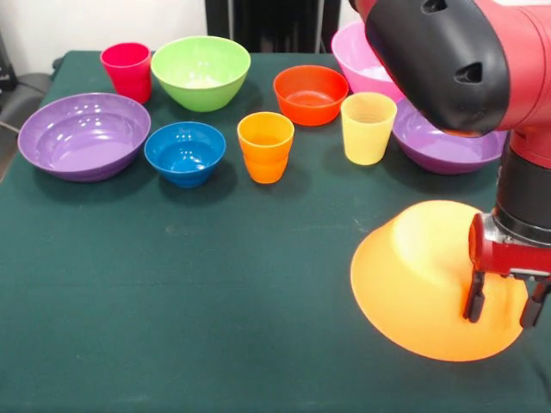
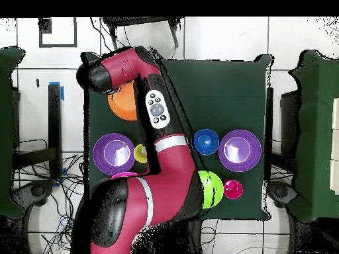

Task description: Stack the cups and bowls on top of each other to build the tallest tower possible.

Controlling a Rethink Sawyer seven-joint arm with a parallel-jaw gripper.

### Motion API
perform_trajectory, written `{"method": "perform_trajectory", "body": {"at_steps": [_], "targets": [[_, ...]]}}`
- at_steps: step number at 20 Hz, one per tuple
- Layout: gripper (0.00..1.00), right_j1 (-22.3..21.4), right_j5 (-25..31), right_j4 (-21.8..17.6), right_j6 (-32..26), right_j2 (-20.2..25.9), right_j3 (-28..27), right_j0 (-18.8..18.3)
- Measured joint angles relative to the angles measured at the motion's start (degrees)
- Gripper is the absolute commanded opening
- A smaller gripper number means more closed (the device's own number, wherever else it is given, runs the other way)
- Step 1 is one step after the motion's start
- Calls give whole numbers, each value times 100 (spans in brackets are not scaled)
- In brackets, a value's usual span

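The big yellow-orange bowl [image 1: 413, 275] lies upside down at the front right of the table. It also shows in the overhead view [image 2: 122, 109], partly under the arm. My gripper [image 1: 504, 303] hangs over the bowl's near right rim with its fingers spread, one finger [image 1: 473, 297] in front of the bowl. No piece is stacked on another. In a row behind stand a purple bowl [image 1: 83, 136], the blue bowl [image 1: 184, 152], the orange cup [image 1: 265, 146], the yellow cup [image 1: 368, 127] and the second purple bowl [image 1: 443, 142].
Further back stand the red-pink cup [image 1: 126, 70], the green bowl [image 1: 201, 71], the orange-red bowl [image 1: 310, 94] and the pink bowl [image 1: 362, 56], partly behind my arm. The green tablecloth [image 1: 172, 301] covers the table's front left.
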Motion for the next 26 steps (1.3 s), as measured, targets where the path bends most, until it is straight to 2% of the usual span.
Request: {"method": "perform_trajectory", "body": {"at_steps": [10, 16, 26], "targets": [[100, -24, -11, 734, 0, -339, 193, 7], [100, -15, -49, 971, 0, -488, 228, 17], [100, 205, -796, 1273, 0, -486, 237, 18]]}}
